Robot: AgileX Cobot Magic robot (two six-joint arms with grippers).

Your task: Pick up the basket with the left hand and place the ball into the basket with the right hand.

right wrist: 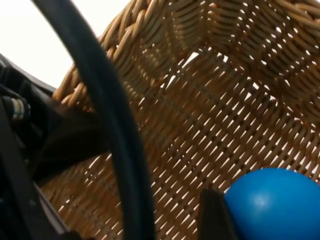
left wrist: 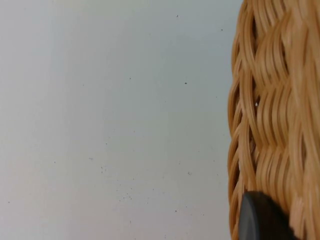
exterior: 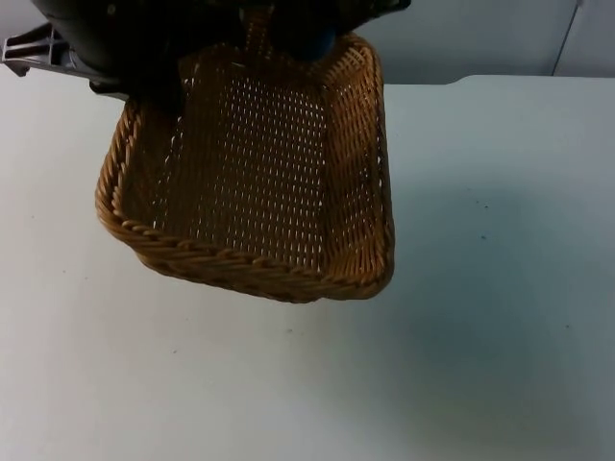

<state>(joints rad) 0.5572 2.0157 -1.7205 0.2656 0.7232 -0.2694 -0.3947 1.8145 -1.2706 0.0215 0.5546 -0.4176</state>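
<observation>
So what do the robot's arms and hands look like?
Both arms are black and chunky, with a grey bracket by the left one. The left hand and right hand have smooth, rounded black fingertips.

The basket (exterior: 255,182) hangs tilted above the white surface (exterior: 480,365), with its open side facing up and forward. The way into it from above is free. At its far rim, the right gripper (right wrist: 235,220) with the blue ball (right wrist: 275,202) and the dark arms block the way.
</observation>
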